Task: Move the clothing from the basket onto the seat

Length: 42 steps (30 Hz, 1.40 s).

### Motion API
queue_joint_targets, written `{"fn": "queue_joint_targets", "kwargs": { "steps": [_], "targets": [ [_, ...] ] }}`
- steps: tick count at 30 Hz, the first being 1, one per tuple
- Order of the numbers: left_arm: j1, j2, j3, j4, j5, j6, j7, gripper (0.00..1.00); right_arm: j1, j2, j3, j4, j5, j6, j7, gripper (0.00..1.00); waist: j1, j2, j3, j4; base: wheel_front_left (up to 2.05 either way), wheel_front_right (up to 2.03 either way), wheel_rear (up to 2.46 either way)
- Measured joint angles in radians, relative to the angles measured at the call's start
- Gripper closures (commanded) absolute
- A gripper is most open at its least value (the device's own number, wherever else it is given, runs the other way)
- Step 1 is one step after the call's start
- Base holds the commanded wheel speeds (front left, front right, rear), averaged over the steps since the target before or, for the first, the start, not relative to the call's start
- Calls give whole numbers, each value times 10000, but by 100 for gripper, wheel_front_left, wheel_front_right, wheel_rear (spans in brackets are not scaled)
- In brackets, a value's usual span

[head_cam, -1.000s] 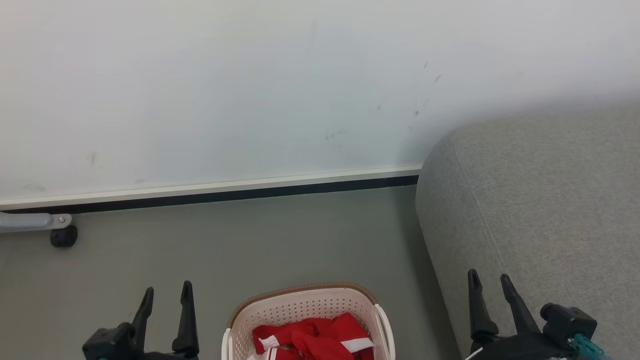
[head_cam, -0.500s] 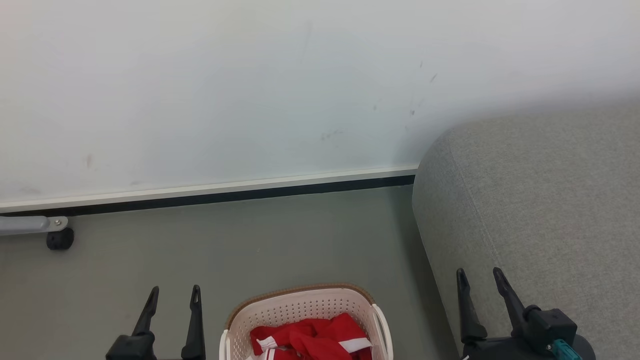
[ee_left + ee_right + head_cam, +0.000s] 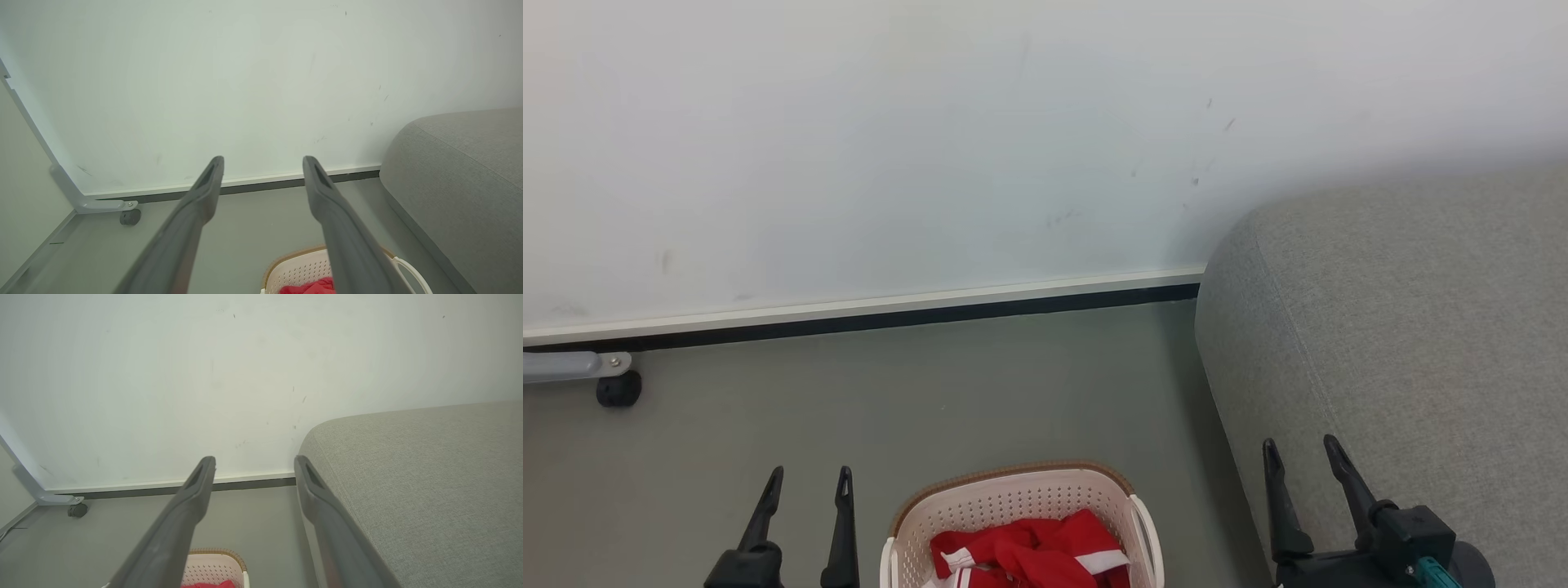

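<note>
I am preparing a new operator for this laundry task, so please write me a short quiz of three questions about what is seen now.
1. Fill the gap: the left gripper and the right gripper both stand ____, holding nothing.
2. True or false: the red clothing lies inside the laundry basket.
3. Where does the basket stand? A) on the floor, to the left of the grey sofa; B) on top of the sofa; C) hanging from the left gripper.
Key: 1 open; 2 true; 3 A.
</note>
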Motion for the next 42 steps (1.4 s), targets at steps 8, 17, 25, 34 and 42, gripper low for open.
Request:
{"fn": "queue_joint_targets", "kwargs": {
  "steps": [8,17,25,34,42],
  "targets": [
    [-2,-15,54,23,44,-4,0,0,0,12,-54,50,0,2,0,0,0,1,26,4,0,0,0],
    [-11,-29,113,23,58,-17,0,0,-2,40,-132,58,-29,6,0,0,0,0,70,-15,0,0,0],
    [-18,-46,121,-25,96,-104,0,0,11,69,-219,15,-31,6,0,0,0,0,172,-32,0,0,0],
    [-403,-8,125,-107,337,-274,0,0,-26,79,-393,-426,-105,6,-2,0,0,0,807,-61,0,0,0],
    [-1049,56,-56,504,435,-453,0,0,-314,119,-589,-621,-138,6,-2,0,1,0,1741,-122,0,0,0]
  ]
}}
